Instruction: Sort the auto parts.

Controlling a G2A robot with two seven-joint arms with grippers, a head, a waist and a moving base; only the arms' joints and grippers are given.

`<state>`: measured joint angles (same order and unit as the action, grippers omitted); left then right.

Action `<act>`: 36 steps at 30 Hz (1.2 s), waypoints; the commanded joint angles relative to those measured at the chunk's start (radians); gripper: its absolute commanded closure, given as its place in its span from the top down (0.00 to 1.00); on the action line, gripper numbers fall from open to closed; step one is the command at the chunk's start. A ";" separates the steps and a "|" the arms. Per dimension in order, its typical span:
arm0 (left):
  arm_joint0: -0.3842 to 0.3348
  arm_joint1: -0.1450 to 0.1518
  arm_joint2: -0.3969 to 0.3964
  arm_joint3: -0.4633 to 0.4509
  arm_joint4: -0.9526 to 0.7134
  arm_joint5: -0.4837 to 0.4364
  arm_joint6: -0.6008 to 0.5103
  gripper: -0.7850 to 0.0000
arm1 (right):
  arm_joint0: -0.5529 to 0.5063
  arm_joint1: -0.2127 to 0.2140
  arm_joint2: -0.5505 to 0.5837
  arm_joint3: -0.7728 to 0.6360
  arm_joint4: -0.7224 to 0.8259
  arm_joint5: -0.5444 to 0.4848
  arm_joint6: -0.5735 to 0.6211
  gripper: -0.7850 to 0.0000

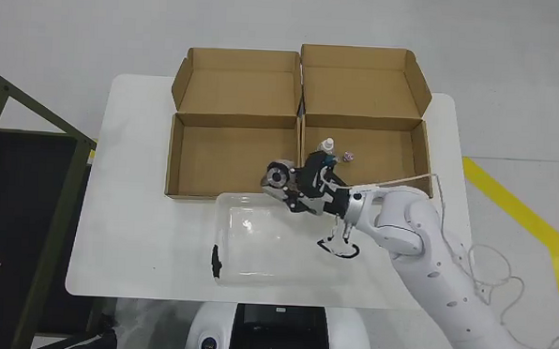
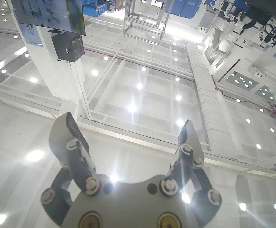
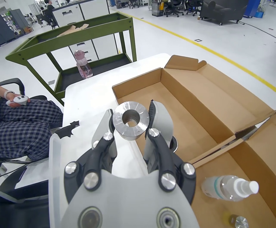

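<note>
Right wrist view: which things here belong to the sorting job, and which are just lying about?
Job: metal ring in the right tool; cardboard box with a round metal part in it; second cardboard box; small metal part inside it; clear bin.
Lying about: spray bottle, probably; pink bottle on the green cart.

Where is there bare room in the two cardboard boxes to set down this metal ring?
The left box is bare except for a round metal part, the roomiest spot for the metal ring. The right box is crowded near the shared wall by a spray bottle and a small part; its outer half is bare.
</note>
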<state>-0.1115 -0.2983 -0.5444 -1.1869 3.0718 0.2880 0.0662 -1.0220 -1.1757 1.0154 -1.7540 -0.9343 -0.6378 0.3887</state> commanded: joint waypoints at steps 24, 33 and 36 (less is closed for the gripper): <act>0.000 0.000 0.000 0.000 0.000 0.000 0.000 1.00 | 0.288 -0.116 -0.285 0.258 -0.112 0.216 0.050 0.00; 0.000 0.000 0.000 0.000 0.000 0.000 0.000 1.00 | 0.345 -0.155 -0.340 0.370 -0.139 0.252 0.072 0.00; 0.000 0.000 0.000 0.000 0.000 0.000 0.000 1.00 | 0.355 -0.165 -0.353 0.399 -0.148 0.256 0.080 0.00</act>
<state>-0.1115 -0.2983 -0.5444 -1.1869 3.0718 0.2880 0.0662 -0.6705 -1.3374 0.6670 -1.3643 -1.0785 -0.3824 0.4654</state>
